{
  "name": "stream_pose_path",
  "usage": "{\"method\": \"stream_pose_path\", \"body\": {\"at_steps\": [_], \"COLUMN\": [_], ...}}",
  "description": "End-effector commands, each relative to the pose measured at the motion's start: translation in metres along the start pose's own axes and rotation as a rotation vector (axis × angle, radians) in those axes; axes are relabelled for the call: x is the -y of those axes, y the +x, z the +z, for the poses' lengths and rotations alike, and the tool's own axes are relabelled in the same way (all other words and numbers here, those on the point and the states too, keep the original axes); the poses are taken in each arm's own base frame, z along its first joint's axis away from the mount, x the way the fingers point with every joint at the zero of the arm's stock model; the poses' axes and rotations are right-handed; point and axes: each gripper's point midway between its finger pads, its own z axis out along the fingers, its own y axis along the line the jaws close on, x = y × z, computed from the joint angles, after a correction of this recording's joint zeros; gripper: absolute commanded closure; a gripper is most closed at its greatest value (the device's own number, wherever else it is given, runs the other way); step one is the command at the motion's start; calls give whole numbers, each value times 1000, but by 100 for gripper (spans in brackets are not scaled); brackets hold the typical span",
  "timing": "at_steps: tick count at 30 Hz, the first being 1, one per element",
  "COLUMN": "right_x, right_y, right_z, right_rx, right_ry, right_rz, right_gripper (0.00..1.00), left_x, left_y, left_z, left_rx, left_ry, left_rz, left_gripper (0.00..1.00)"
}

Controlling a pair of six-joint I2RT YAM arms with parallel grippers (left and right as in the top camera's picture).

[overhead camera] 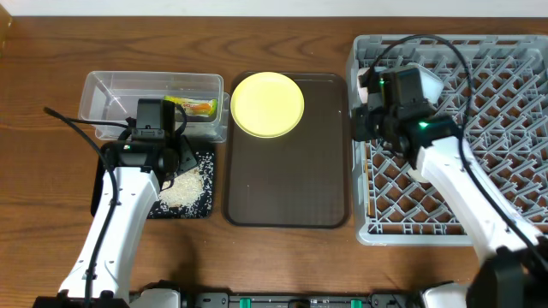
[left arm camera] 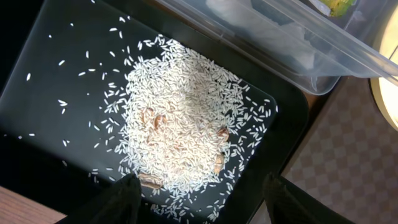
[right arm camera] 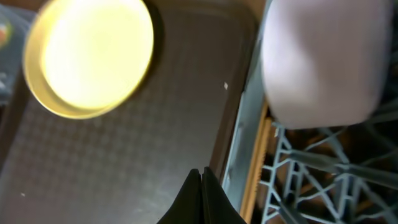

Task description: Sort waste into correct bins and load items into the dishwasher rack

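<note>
Loose white rice (left arm camera: 177, 121) lies piled in the black tray (left arm camera: 37, 143), also seen in the overhead view (overhead camera: 184, 190). My left gripper (left arm camera: 199, 202) is open and empty just above the pile's near edge. The snack wrapper (overhead camera: 195, 107) lies in the clear tub (overhead camera: 103, 90). The yellow plate (overhead camera: 267, 104) sits on the brown serving tray's far end. My right gripper (right arm camera: 201, 186) is shut and empty over the brown tray's right edge, beside the grey rack (overhead camera: 505, 128). A white-pink bowl (right arm camera: 323, 62) sits in the rack. The blue bowl and green cup are out of view.
The brown serving tray (overhead camera: 287, 184) lies between the black tray and the rack. A thin wooden strip (right arm camera: 258, 162) runs along the rack's inner left wall; I cannot tell whether it is a chopstick. The clear tub's wall (left arm camera: 298, 56) borders the black tray.
</note>
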Motion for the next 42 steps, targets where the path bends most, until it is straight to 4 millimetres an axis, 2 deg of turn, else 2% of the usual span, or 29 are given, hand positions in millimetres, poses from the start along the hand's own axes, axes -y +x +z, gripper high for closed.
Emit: {"method": "stream_pose_path", "body": {"at_steps": [1,5,9,13,18,24,42], "right_x": [-2,3,10,36,57,62,84], "right_y": [14,19,23,20,11,4,4], "right_z": [22,38,47,46,41,40,35], "right_rx": [-67,-90,-105,-86,-41,-10,-14], "right_ry": [-6,3,39,188,310,344,379], "right_rz": [-25,-16,-17,24,17,18,58], "right_gripper": [99,99,99,99,99,99,99], "left_x": [-3,-3,-3,-3,-3,-3,-2], "left_y": [1,1,1,1,1,1,0], "left_z": [0,0,0,0,0,0,0], "left_rx": [-1,0,-1,0,1,0,4], "left_ry": [-8,-7,-7,-8,-7,-8,-5], "left_rz": [-9,-9,-9,-9,-9,-9,-9], "left_gripper": [34,34,34,34,34,34,34]}}
